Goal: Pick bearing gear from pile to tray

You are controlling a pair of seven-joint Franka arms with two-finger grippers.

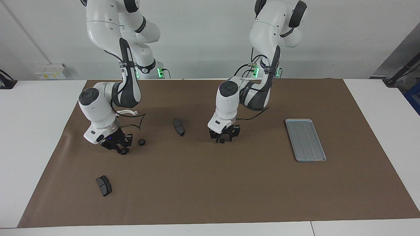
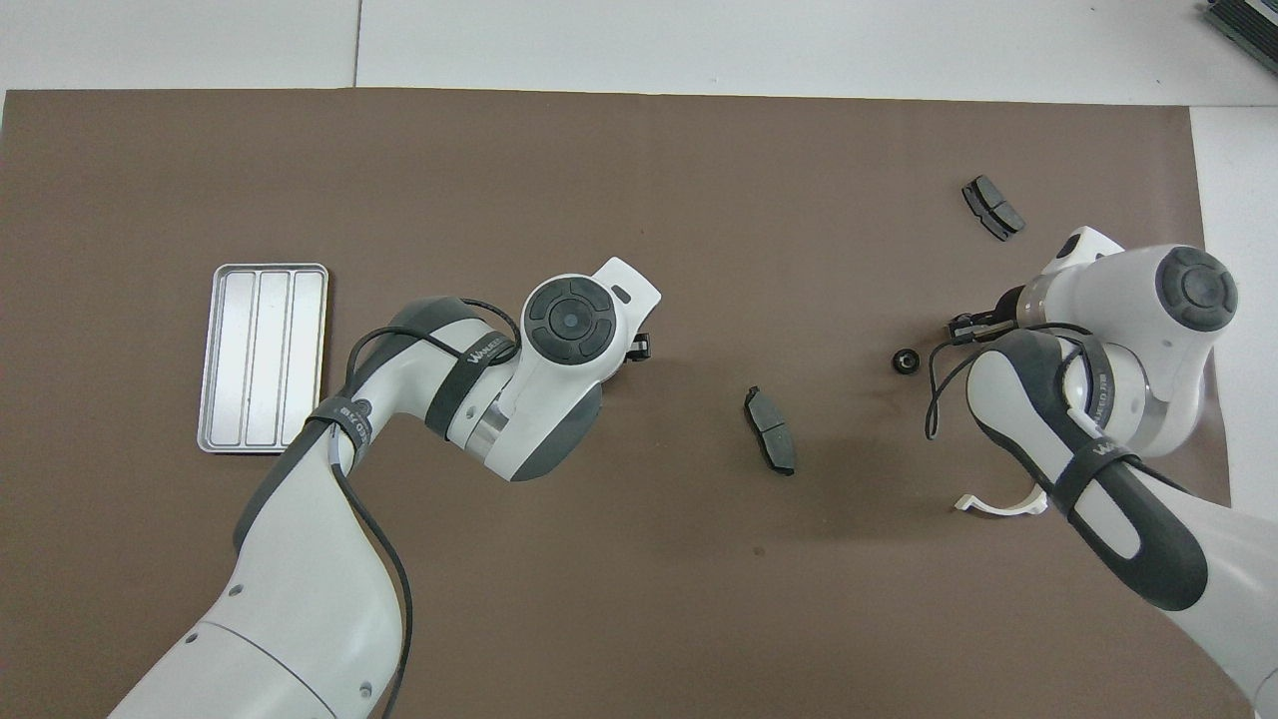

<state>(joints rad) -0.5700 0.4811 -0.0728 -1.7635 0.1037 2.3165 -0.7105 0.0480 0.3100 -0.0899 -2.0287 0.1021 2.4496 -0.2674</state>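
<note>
Surface: brown paper mat [image 1: 210, 183] spread over a white surface, plain pale wall above the arms' bases.
Left end effector [image 1: 224, 138]: low over the middle of the mat, its fingers straddling a small black round ring [image 1: 222, 141] that sits on the mat; whether the fingers already press on it I cannot tell.
Right end effector [image 1: 118, 147]: low at the right arm's end of the mat, pinching a second small black ring [image 1: 123, 151] at its fingertips, as far as the facing view shows.
Loose ring: a third small black round ring [image 1: 141, 142] lies just beside the right end effector, apart from it.
Pile, other parts: one dark grey curved pad [image 1: 179, 127] lies between the two end effectors, another dark grey pad [image 1: 104, 185] lies farther from the robots, and a white plastic half-ring [image 1: 126, 112] lies close under the right arm.
Tray: flat rectangular silver-grey metal tray [image 1: 305, 139] at the left arm's end of the mat, nothing in it, well apart from every ring.
Risk, left grasp: the ring is tiny and round, so fingers closing off-centre would likely squirt it sideways across the mat.
Risk, right grasp: a hold only at the fingertips may slip during the long carry to the tray.
Risk, neighbour: lifting or swinging could knock the loose ring away.
Risk, arms: both heading for one tray invites crossing paths.
</note>
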